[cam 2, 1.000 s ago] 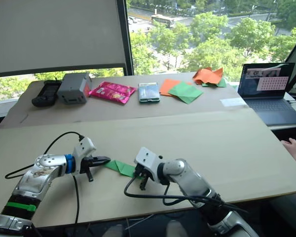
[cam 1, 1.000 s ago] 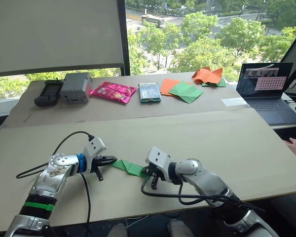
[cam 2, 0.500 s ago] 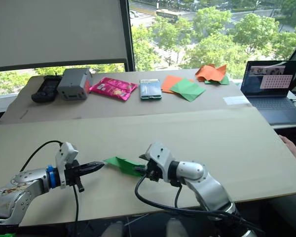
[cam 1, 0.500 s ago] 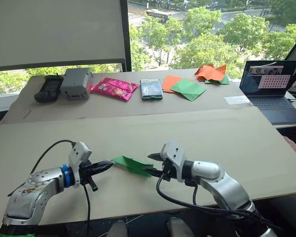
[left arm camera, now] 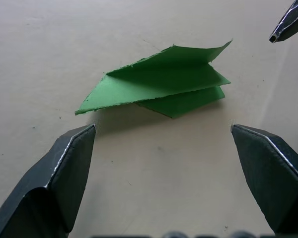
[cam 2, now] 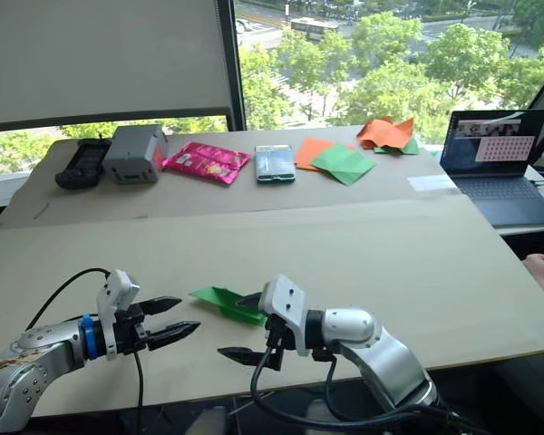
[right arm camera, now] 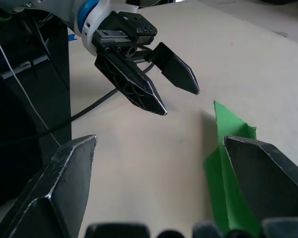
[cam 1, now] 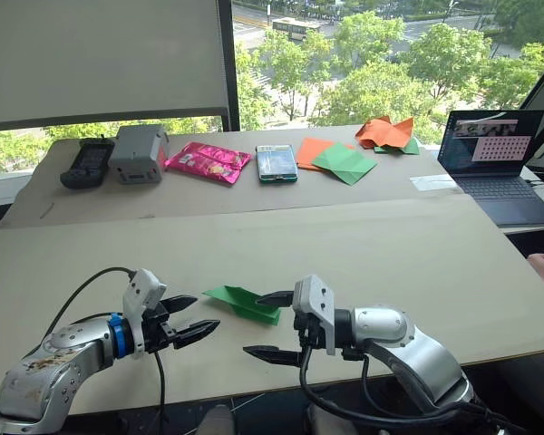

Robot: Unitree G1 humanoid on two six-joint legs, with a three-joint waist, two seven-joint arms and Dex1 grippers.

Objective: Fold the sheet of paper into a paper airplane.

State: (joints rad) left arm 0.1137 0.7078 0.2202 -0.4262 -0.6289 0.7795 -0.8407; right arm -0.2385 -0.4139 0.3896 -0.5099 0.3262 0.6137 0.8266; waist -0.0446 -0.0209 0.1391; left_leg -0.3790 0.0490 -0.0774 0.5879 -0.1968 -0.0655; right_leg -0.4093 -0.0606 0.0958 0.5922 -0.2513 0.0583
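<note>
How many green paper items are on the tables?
3: the paper airplane between the two grippers; a flat green sheet on the far table; a green piece partly hidden under crumpled orange paper. More may be hidden.

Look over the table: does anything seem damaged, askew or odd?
The paper airplane lies on the table with a ragged, torn-looking edge and flaps gaping unevenly. Crumpled orange paper sits at the far side. Both grippers, left and right, are open, apart from the airplane.

Beige table (cam 1: 417, 263) bears green paper airplane (cam 1: 243, 302).
</note>
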